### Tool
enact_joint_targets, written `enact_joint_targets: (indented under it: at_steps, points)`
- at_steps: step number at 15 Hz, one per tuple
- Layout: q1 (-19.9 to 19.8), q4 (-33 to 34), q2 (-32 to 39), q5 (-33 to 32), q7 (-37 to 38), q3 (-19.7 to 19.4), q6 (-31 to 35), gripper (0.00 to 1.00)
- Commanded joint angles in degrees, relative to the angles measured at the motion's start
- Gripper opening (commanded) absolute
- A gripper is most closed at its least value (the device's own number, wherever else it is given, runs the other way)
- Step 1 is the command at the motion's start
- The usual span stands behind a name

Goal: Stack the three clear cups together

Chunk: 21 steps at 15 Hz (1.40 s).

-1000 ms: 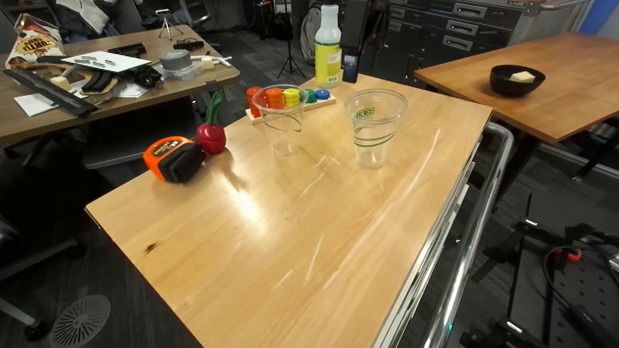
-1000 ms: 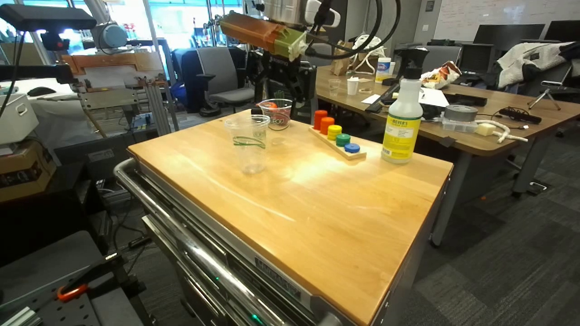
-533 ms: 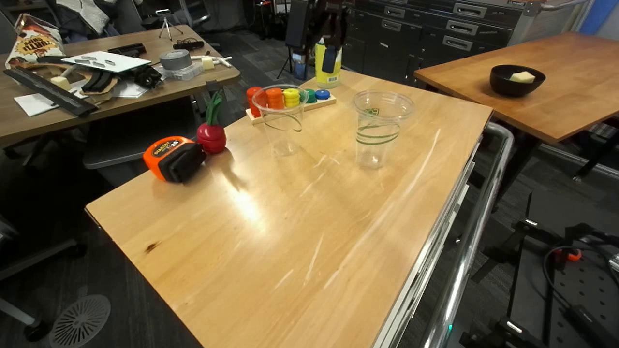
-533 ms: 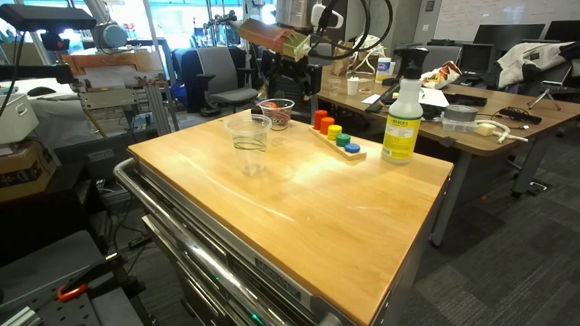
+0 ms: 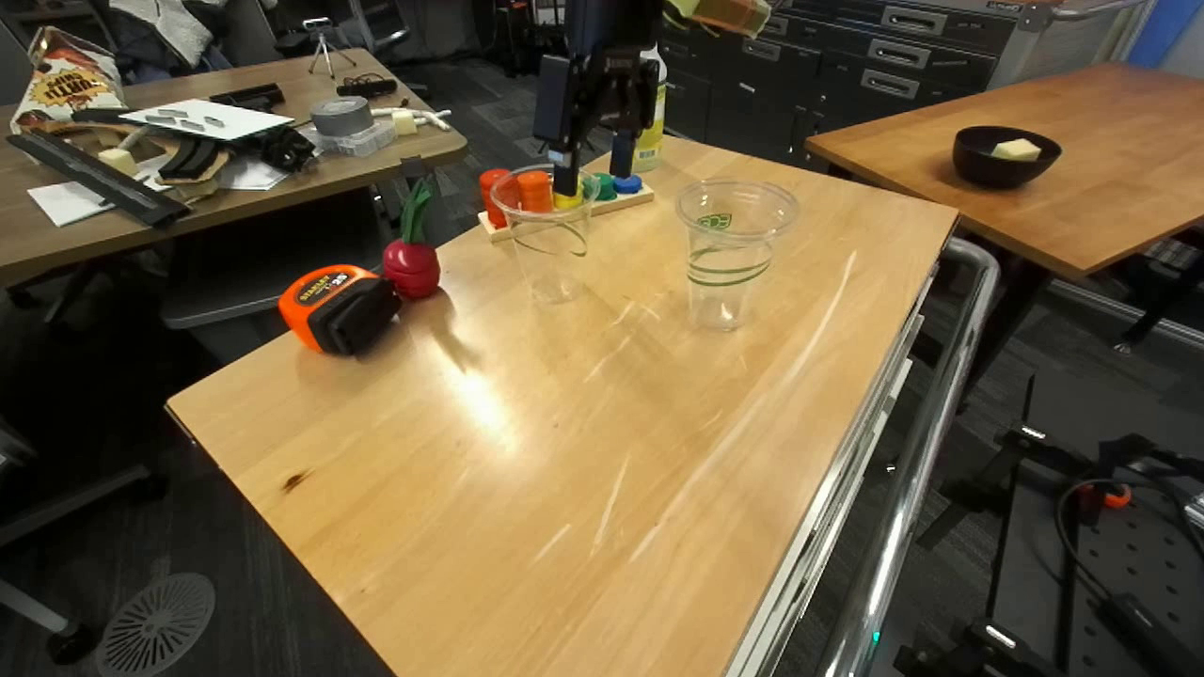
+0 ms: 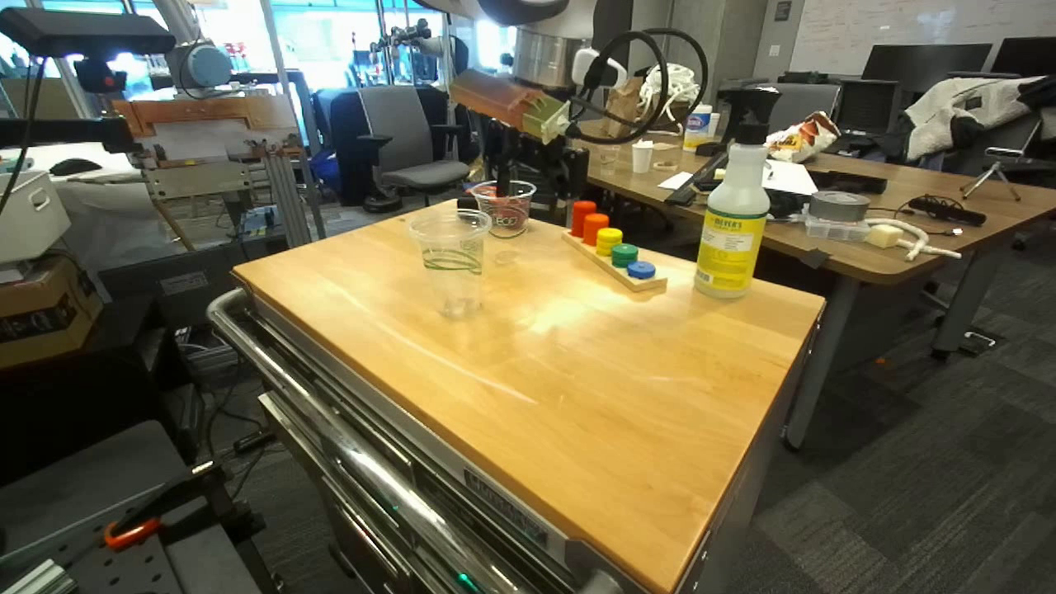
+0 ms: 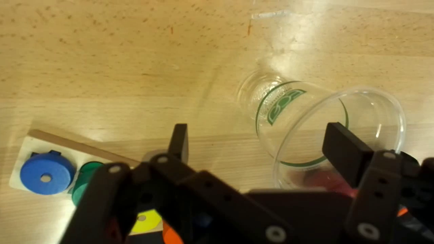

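Over the tabletop point(image 7: 118, 67), your empty end effector point(image 7: 257, 142) gapes wide, the nearer clear cup point(image 7: 298, 128) off-centre toward one finger point(image 7: 346, 152)

The tape measure point(image 5: 339, 310) reads "STANLEY"; the spray bottle point(image 6: 732, 227), "MEYER'S"; a clear cup point(image 7: 305, 128), "ECO"; the snack bag point(image 5: 71, 83), "TURTLE CHIPS".

in exterior view, windows point(image 6: 313, 45) at upper left blown out. tabletop point(image 5: 583, 451) bright in both exterior views, 1 main glare patch in each. floor point(image 5: 245, 602) dark at lower left of exterior view. wrist view: warm light; gripper point(image 7: 262, 147) at bottom dark, soft-edged; clear cup point(image 7: 301, 135) right of centre catching white glints.
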Motion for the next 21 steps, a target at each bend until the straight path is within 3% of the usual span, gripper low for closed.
enact_joint_targets:
  at_steps: [1,3,11,14,21]
  points:
    - [-0.29,2.34,3.52,0.83,1.20,0.93,2.75,0.75]
    - [-0.38,2.40,4.15,1.07,1.85,1.12,3.86,0.66]
    - [-0.33,2.01,1.65,0.88,5.15,1.22,2.41,0.02]
    - [-0.50,1.64,0.72,0.99,6.00,1.03,1.78,0.00]
    - [-1.01,5.04,-5.48,-1.94,13.97,-1.93,-6.80,0.01]
